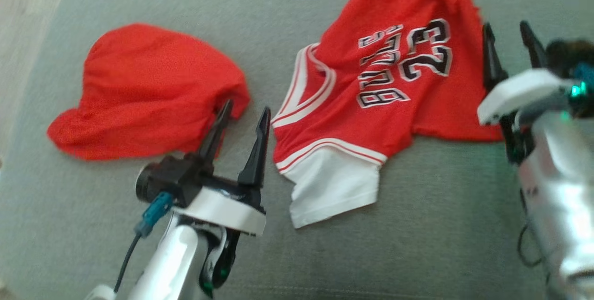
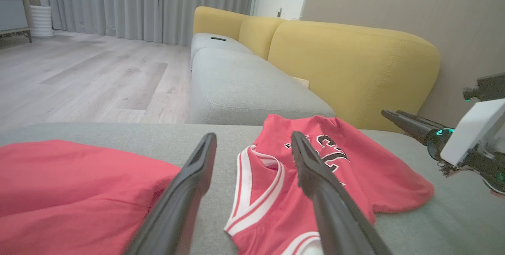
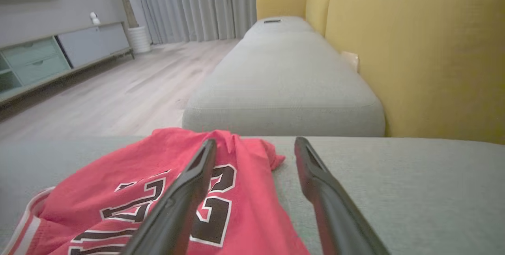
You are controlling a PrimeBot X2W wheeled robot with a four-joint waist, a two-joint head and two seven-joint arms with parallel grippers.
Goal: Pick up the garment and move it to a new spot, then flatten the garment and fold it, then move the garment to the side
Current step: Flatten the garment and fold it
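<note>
Jersey [image 1: 371, 105] lies rumpled on the grey sofa seat [image 1: 441, 198] between my left hand [image 1: 246, 106] and right hand [image 1: 505, 25], both spread wide and empty. From my left wrist, parted fingers frame its collar. From my right wrist, one finger crosses its number.

left gripper [image 2: 252, 136] spread wide above a grey cushion [image 2: 98, 130]
its dark fingers [image 2: 185, 192] stood apart and empty; a numbered red jersey [image 2: 355, 176] lay rumpled behind one, a plain red garment [image 2: 79, 184] lay to the left, and the right gripper [image 2: 388, 115] hovered beside the jersey.
</note>
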